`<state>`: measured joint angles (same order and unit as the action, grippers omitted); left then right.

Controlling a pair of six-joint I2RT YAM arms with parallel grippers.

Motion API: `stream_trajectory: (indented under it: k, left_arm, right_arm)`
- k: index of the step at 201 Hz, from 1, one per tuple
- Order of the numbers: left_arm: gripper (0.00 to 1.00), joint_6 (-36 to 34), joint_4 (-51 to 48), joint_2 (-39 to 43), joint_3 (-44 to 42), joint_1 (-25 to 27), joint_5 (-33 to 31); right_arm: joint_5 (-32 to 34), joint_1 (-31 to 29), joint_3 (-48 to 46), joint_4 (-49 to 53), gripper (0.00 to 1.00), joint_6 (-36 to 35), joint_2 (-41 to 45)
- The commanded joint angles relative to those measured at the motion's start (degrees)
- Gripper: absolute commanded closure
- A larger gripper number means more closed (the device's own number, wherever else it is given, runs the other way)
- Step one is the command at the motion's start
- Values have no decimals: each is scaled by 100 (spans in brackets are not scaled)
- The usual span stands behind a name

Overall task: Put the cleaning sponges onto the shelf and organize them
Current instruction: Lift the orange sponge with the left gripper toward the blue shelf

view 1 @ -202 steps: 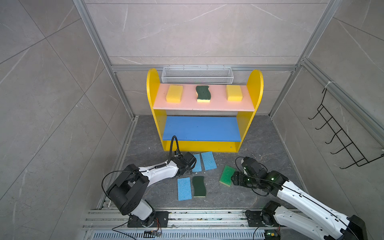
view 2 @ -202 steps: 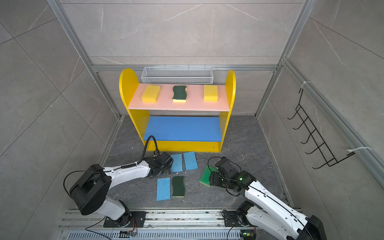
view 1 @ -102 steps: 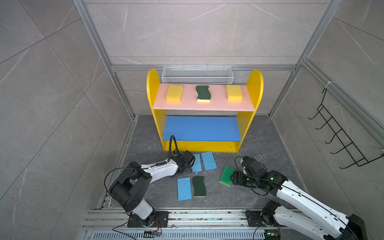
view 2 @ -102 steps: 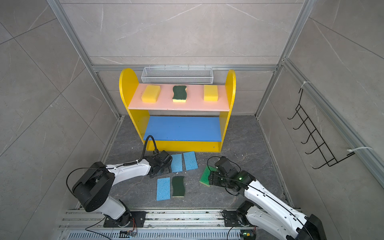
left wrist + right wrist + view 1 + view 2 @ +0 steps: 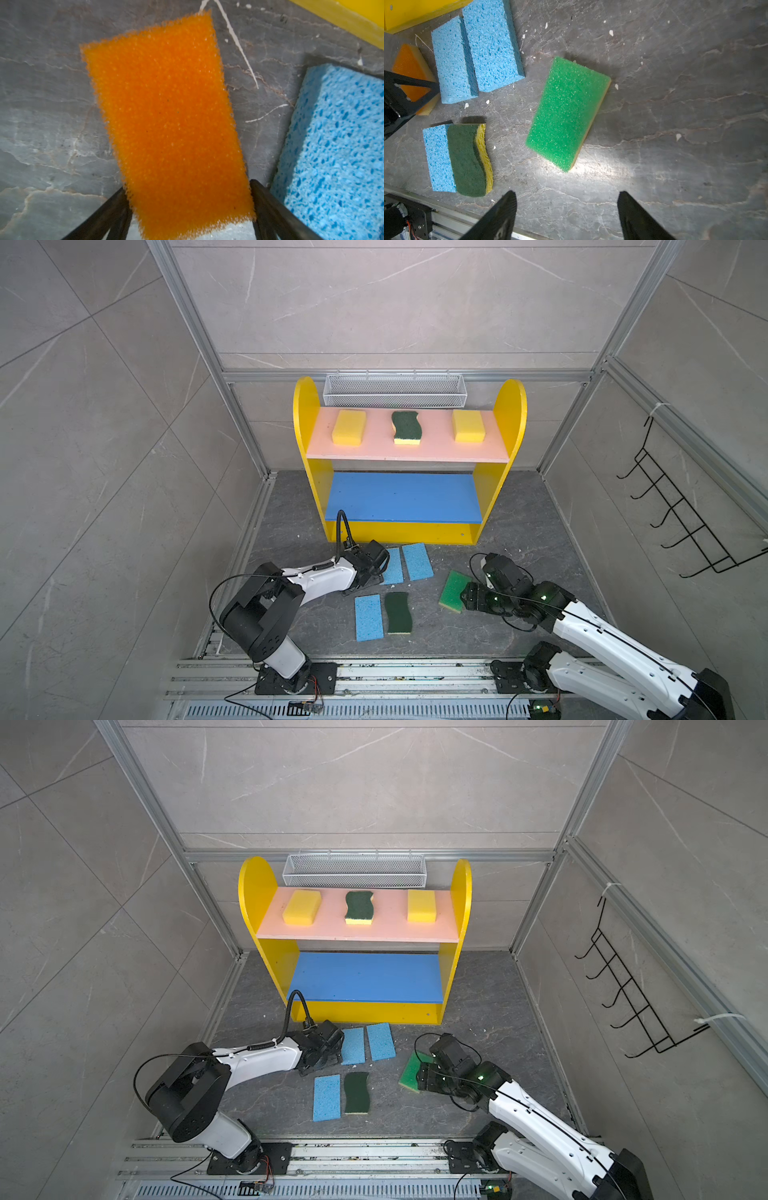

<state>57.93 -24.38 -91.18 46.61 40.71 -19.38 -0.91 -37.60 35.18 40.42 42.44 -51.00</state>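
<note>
While creeping slightly nearer the shelf, straddled the orange sponge with the left gripper, fingers wide, not closed; held the right gripper open short of the green sponge, also in front of the shelf; judged only the left pickup imminent

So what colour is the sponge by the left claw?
The sponge is orange, clearest in the left wrist view.

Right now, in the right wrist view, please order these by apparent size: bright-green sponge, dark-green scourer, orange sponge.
1. bright-green sponge
2. dark-green scourer
3. orange sponge, though it is partly hidden, so its rank is unsure.
</note>
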Motion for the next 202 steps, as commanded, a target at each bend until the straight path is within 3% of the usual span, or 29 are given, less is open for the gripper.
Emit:
stream_trajectory:
  k: [1, 72, 162, 202]
  left_arm:
    - [16, 117, 13, -128, 52, -71, -136]
    - [31, -472, -202, 348, -254, -63, -130]
    - [32, -2615, -986, 3286, -227, 63, 22]
    - [32, -3420, -696, 3147, 210, 55, -75]
  right_arm:
    - [-6, -27, -37, 69, 22, -64, 72]
    - [44, -17, -89, 186, 22, -137, 211]
    - [119, -28, -146, 207, 22, -183, 354]
    - [99, -27, -160, 174, 23, -188, 361]
